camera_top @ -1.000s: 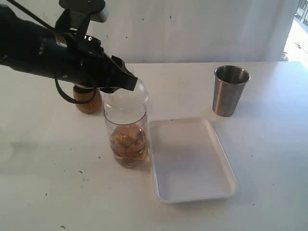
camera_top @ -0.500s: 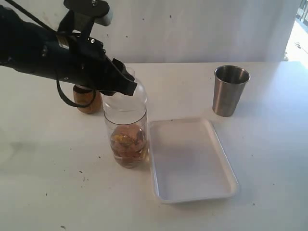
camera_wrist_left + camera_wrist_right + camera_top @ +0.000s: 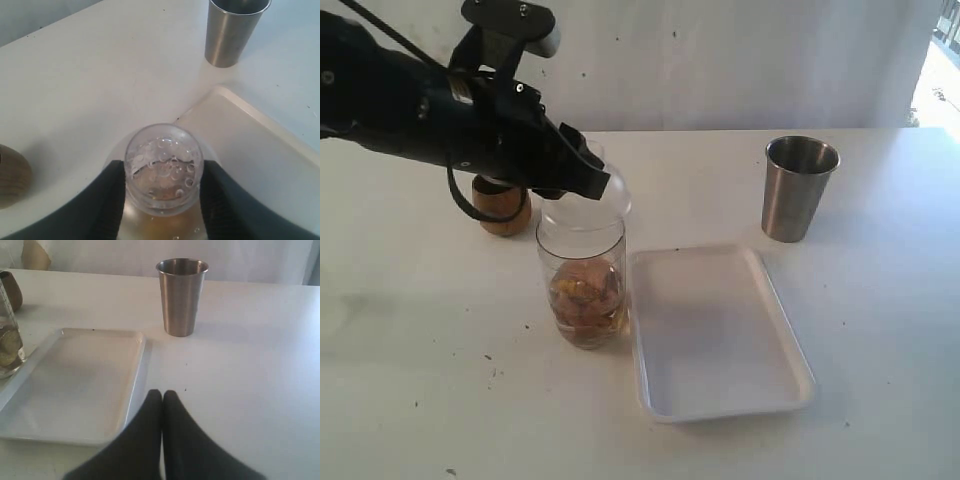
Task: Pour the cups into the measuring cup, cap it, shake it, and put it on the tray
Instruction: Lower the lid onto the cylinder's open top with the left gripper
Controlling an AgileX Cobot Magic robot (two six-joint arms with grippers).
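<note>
Though unseen exteriorly, right end effector point(image 3: 161, 395) is clenched; left end effector point(image 3: 162, 172) grips cap point(image 3: 592, 210).

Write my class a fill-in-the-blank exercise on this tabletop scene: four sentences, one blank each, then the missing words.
1. The left gripper grips the clear domed ____ at the top of the measuring cup.
2. The steel tumbler stands ____ on the table.
3. The jaws of the right gripper are ____.
4. The measuring cup stands beside the ____ tray.
Missing words: cap, upright, shut, white.
</note>
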